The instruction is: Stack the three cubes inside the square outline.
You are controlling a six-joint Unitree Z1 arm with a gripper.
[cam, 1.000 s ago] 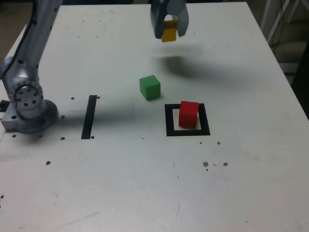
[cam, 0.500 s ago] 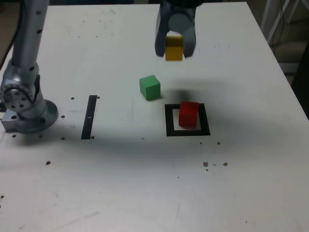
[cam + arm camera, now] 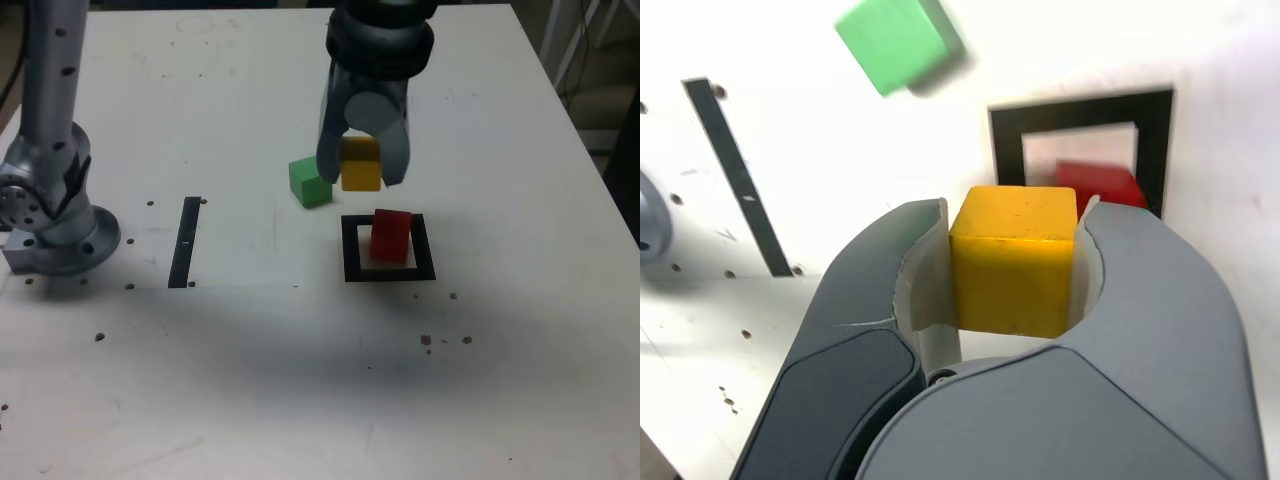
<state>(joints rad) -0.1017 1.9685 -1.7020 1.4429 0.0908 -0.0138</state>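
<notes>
My gripper (image 3: pixel 361 168) is shut on the yellow cube (image 3: pixel 360 165), held in the air above the table, just behind and slightly to the exterior view's left of the red cube (image 3: pixel 391 235). The red cube sits inside the black square outline (image 3: pixel 351 248). The green cube (image 3: pixel 309 182) rests on the table to the exterior view's left of the gripper, partly behind one finger. In the wrist view the yellow cube (image 3: pixel 1015 260) is clamped between both fingers, with the red cube (image 3: pixel 1102 186) and square outline (image 3: pixel 1076 109) beyond it and the green cube (image 3: pixel 896 42) off to one side.
A narrow black strip (image 3: pixel 186 240) lies on the white table toward the exterior view's left. The arm's grey base (image 3: pixel 55 215) stands at the exterior view's left edge. Small dark specks (image 3: pixel 445 340) dot the table surface in front of the outline.
The gripper carried the yellow cube from the far side of the table toward the front, ending close above the red cube. The green and red cubes stayed put.
</notes>
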